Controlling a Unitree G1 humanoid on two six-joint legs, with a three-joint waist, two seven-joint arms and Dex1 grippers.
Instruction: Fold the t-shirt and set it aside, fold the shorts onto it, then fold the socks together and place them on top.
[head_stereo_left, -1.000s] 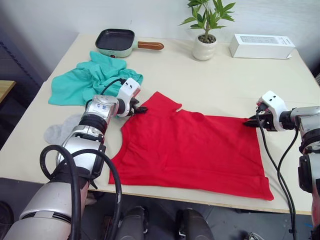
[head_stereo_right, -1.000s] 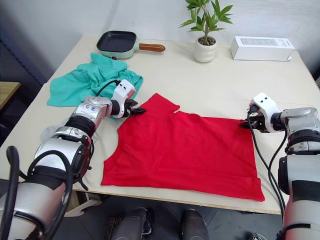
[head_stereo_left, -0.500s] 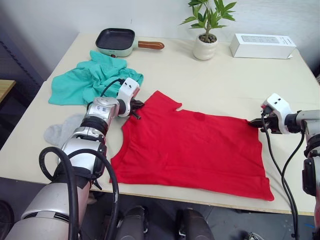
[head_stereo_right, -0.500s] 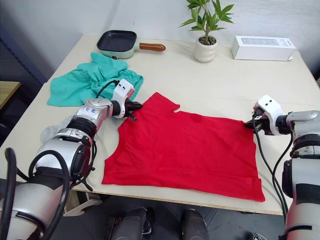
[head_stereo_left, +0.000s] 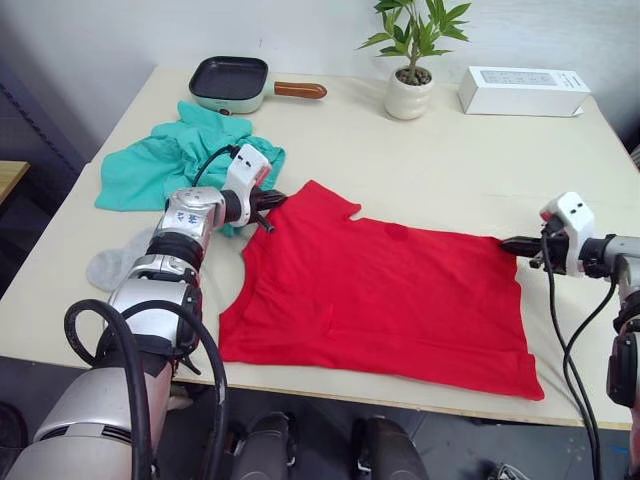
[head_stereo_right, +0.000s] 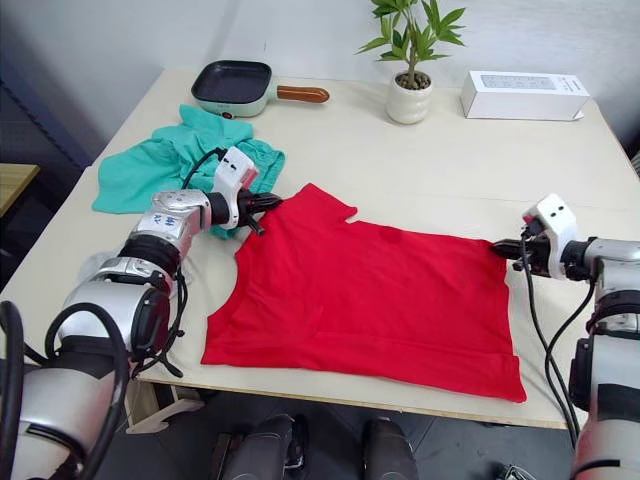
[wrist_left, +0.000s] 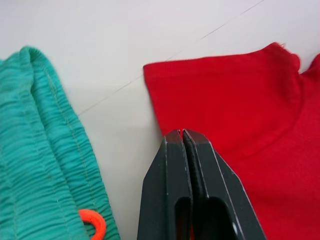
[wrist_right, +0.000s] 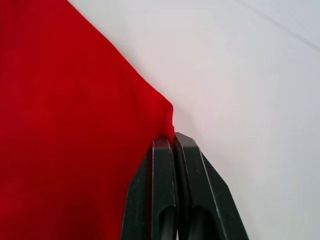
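The left gripper (wrist_left: 183, 134) has its two fingers pressed together on the edge of the t-shirt (head_stereo_left: 390, 295) at the sleeve, just beside the shorts (head_stereo_left: 170, 160). The right gripper (wrist_right: 173, 137) also has its fingers closed tight, pinching a small peak of red cloth at the t-shirt's far hem corner. One t-shirt lies spread flat across the middle of the surface (head_stereo_left: 450, 160), sleeve end toward the left arm, hem toward the right; its near edge lies close to the front edge of the surface. One pair of teal shorts lies crumpled near the back left, with an orange-red loop (wrist_left: 92, 222) showing at the gathered fabric in the left wrist view. The socks (head_stereo_left: 118, 262) lie at the left edge of the surface, partly hidden by the left arm, so their number cannot be made out. Along the back stand one small frying pan (head_stereo_left: 232, 82), one potted plant (head_stereo_left: 410, 60) and one white box (head_stereo_left: 522, 90).
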